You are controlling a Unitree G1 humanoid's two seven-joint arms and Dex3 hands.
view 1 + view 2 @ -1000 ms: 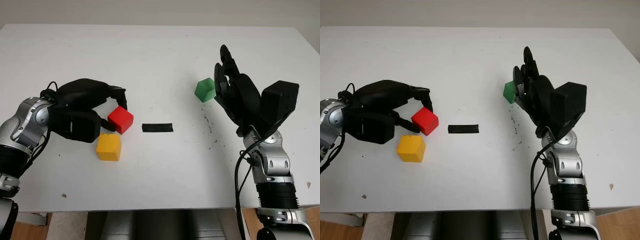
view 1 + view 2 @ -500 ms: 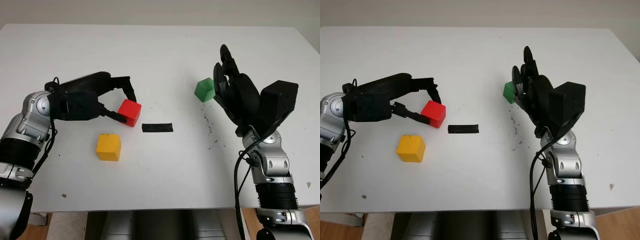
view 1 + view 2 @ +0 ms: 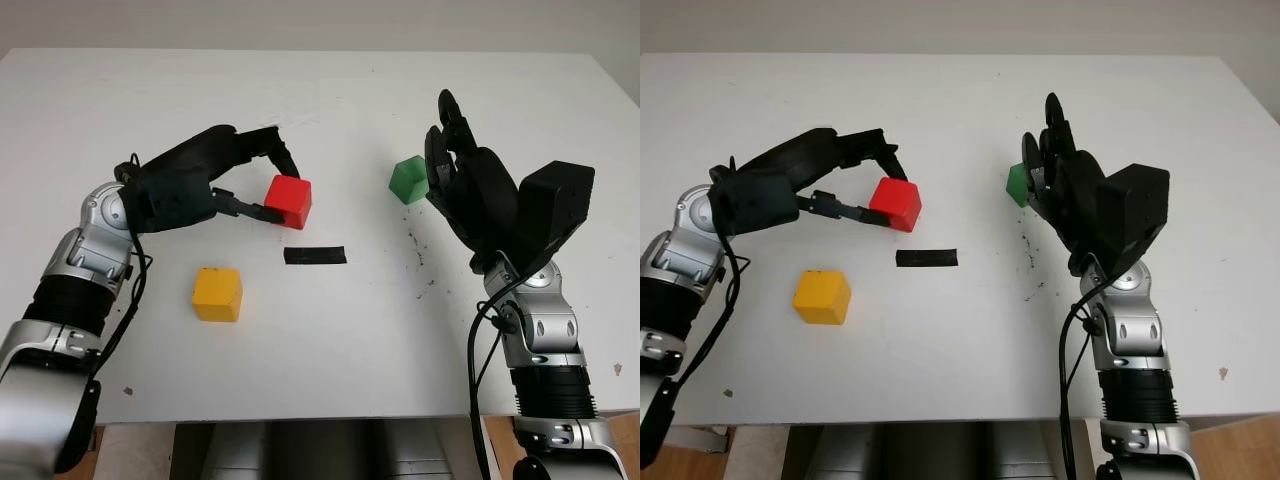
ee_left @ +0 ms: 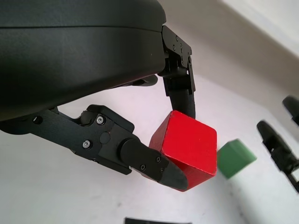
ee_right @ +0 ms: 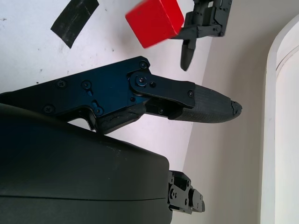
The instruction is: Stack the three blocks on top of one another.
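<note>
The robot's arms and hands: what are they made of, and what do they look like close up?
Both arms are silver-grey metal segments with black ribbed joints and loose black cables alongside. The left hand and right hand are black: a smooth, bulky shell, then slim jointed fingers with visible screws, ending in tapered dark tips. No logos or markings are legible.

Left hand (image 3: 215, 180) holding block (image 3: 288, 201) above table (image 3: 320, 110), behind tape strip (image 3: 315, 255). Second block (image 3: 217, 294) lying front-left of strip. Third block (image 3: 409, 180) sitting right, just beside open right hand (image 3: 470, 195).
</note>
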